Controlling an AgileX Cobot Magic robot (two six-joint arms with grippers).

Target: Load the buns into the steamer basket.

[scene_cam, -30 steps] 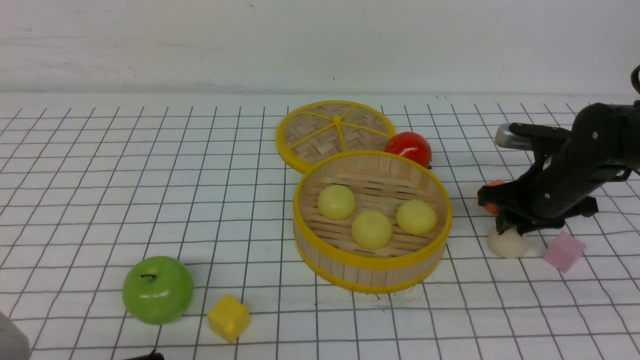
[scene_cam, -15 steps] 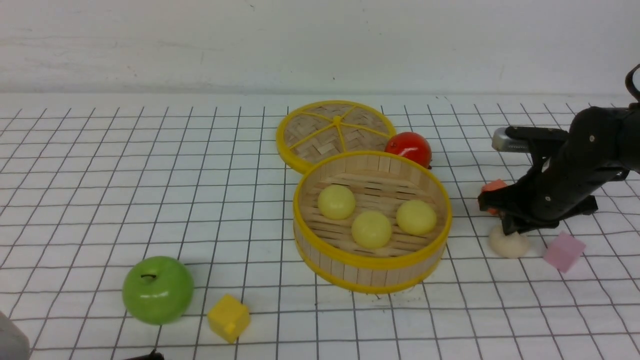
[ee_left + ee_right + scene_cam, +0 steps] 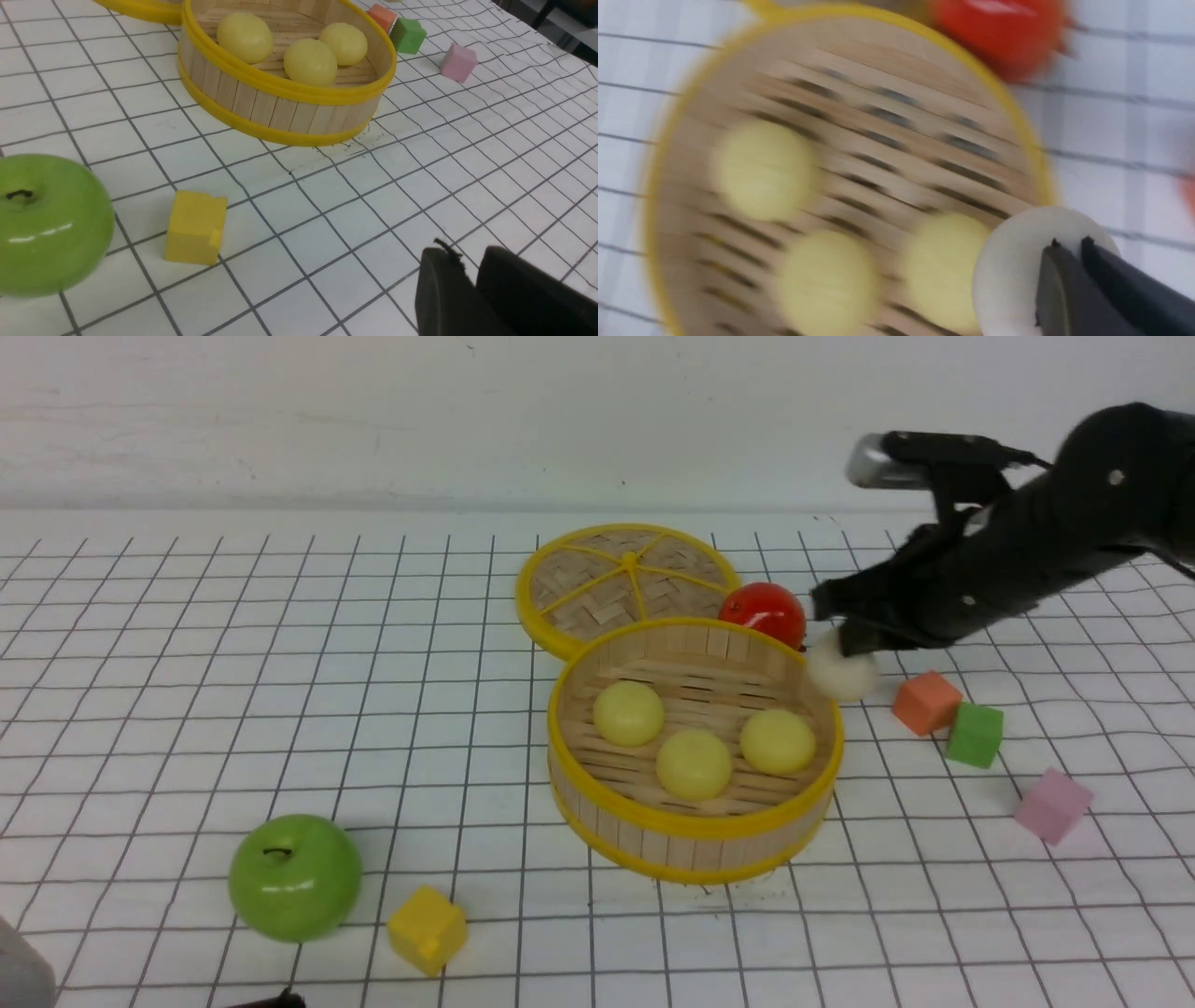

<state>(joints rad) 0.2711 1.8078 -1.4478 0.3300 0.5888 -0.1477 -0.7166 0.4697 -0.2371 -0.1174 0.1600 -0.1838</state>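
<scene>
Beige bun (image 3: 842,674) now aloft, seemingly over basket (image 3: 693,825) rim

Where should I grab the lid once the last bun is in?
Probably its yellow rim on the far-left side, coming down from above. The lid lies flat; the basket crowds its near edge and the tomato its right, so only that arc looks free.

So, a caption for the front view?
Right gripper holds off-white bun at rim of steamer basket; three yellow buns inside.
</scene>
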